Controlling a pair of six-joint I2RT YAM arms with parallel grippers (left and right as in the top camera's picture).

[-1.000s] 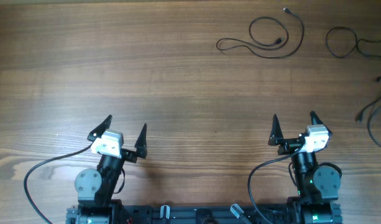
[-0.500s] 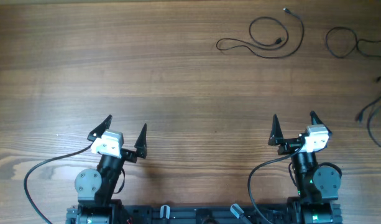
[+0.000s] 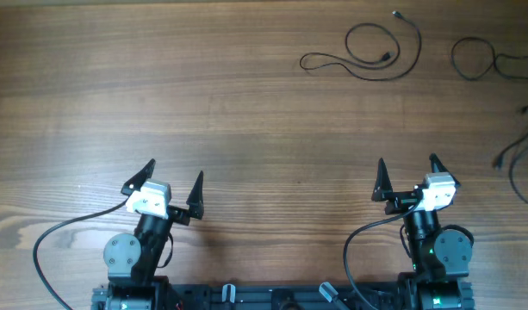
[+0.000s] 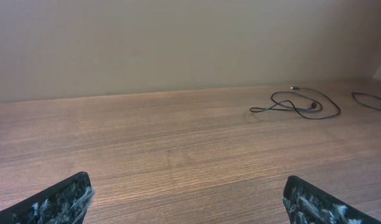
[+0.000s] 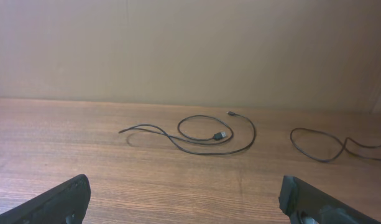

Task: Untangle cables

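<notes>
Thin black cables lie apart at the table's far right. One looped cable (image 3: 418, 47) with a small plug lies nearest the centre; it also shows in the left wrist view (image 4: 296, 107) and the right wrist view (image 5: 220, 135). A second cable (image 3: 454, 56) (image 5: 327, 159) runs off the right edge. A third cable (image 3: 501, 157) curves along the right edge. My left gripper (image 3: 175, 169) (image 4: 187, 202) and right gripper (image 3: 407, 160) (image 5: 184, 199) hover near the front edge, both open and empty, far from the cables.
The thicker black arm cables (image 3: 48, 245) (image 3: 354, 245) loop beside each arm base at the front edge. A plain beige wall (image 4: 178, 43) stands behind the wooden table (image 3: 203, 95).
</notes>
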